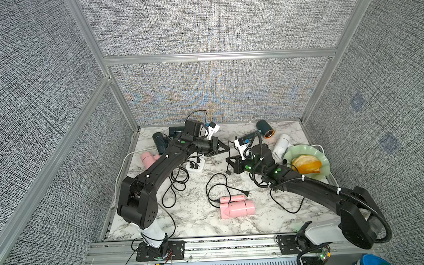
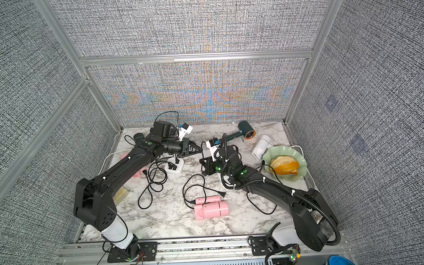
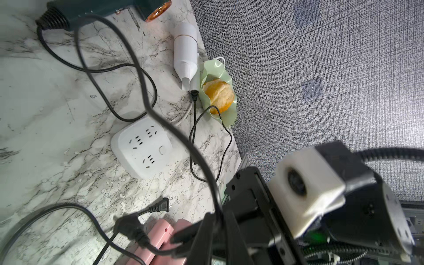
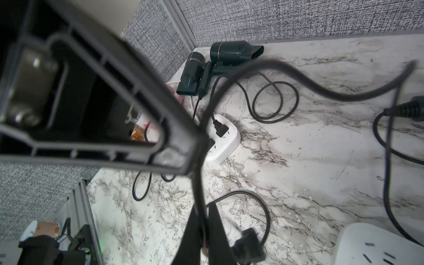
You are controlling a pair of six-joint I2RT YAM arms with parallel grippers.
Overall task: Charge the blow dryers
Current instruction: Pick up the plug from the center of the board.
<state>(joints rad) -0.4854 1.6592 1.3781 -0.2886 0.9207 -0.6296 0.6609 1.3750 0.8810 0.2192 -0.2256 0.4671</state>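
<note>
Right hand [image 4: 204,215] is pressed shut on a black cord [image 4: 298,80] just short of its plug [image 4: 249,249], likely leaving the prongs free to aim. Left hand [image 1: 225,149] sits just beside on that cord; whether it grips cannot be told. The cord seems to lead to the dark green dryer [image 1: 265,128] by the back wall. A power strip [image 3: 142,146] with no plugs in it waits nearby on the tabletop [image 1: 197,219].

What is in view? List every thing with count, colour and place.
blow dryers: six; two pink front centre and left, two dark teal back left, one dark green and one white back right
power strips: two, white; centre-left, under the right arm
plate: one, green, right edge, holding orange food
amber object: one, beside the left arm
left gripper, right gripper: two, black, mid-table, both shut on black cord
</note>
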